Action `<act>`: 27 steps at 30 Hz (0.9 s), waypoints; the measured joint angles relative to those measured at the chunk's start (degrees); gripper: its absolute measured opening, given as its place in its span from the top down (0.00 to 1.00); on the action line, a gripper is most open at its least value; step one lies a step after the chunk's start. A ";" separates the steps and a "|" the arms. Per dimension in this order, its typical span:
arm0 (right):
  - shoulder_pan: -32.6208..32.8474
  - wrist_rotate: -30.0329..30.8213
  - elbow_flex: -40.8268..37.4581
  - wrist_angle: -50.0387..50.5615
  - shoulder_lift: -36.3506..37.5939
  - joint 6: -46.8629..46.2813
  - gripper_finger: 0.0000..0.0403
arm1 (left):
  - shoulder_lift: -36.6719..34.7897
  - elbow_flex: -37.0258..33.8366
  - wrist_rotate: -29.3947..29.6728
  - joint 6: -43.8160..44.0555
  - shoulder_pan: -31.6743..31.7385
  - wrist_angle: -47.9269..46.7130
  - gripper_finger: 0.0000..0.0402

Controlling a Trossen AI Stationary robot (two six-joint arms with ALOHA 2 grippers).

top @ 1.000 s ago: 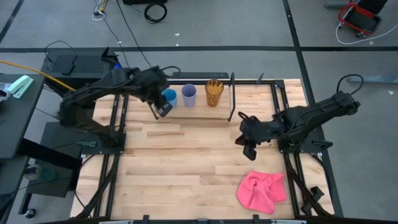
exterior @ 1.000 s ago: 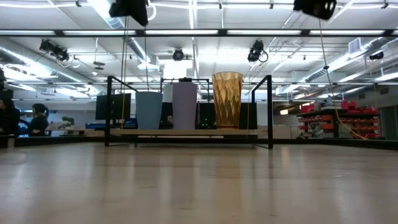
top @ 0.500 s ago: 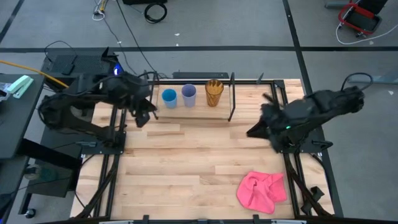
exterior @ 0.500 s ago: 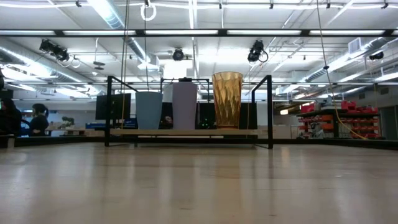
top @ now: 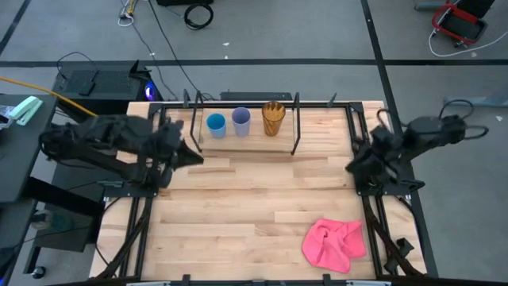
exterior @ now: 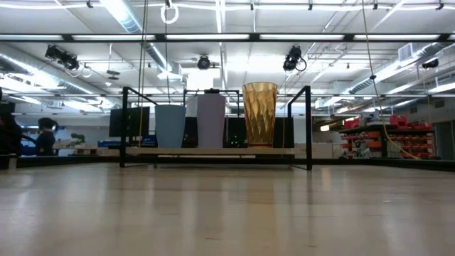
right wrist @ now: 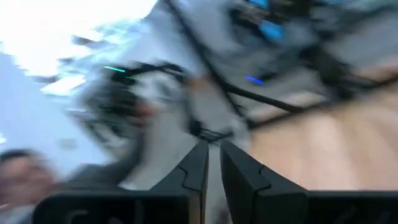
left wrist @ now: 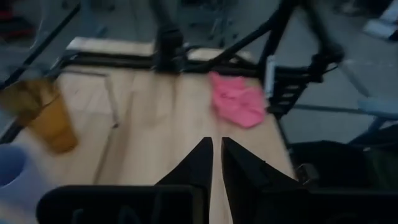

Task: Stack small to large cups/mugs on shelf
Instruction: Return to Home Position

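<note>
Cups are all on the shelf [top: 298, 127]: blue cup [top: 215, 124], lavender cup [top: 240, 121] and amber cup [top: 273, 117] stand in one row on the wood board, upright, open ends up. The low view confirms the order by height: shortest blue at one end, lavender in the middle, tallest amber at the other. There are narrow gaps between them, none leaning. They're lined up side by side, not nested.

We judge the placing work done. No cup is left on the table [top: 238, 206]. Only a pink cloth [top: 333, 242] lies near the front edge on the right arm's side, well apart from the shelf. All that's left looks like parking the arms.

Left gripper [top: 189, 156]: the arm is folded high by its base at the table's left edge. The claw points in over the table, near the shelf's left end but clear of it. Its wrist view shows the two fingers [left wrist: 196, 165] brought together with just a thin slit between them, nothing held.

Right gripper [top: 355, 163]: the arm is folded over its base at the right edge, well away from the cups. Its wrist view shows the same claw state: fingers nearly together, thin slit, empty.

Neither gripper shows in the low view, so we read nothing as hanging over the shelf. The only risk we'd flag is the left claw's closeness to the shelf's end post.
</note>
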State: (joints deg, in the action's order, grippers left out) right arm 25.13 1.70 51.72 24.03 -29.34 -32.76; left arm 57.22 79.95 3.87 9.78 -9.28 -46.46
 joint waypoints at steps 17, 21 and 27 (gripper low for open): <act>3.95 -13.75 -31.32 -51.08 2.89 6.06 0.88 | -22.55 -43.92 -4.63 0.85 -4.49 41.27 0.91; 3.93 -13.75 -35.62 -59.15 2.97 9.25 0.88 | -27.36 -49.60 -4.75 1.75 -4.56 43.90 0.91; 3.88 -16.28 -39.66 -66.98 6.12 9.59 0.88 | -34.71 -54.51 -4.93 0.64 -4.73 46.03 0.89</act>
State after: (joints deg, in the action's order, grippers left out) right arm 29.02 -14.58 12.06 -42.95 -23.23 -23.16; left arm 22.52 25.44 -1.06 10.42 -14.00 -0.43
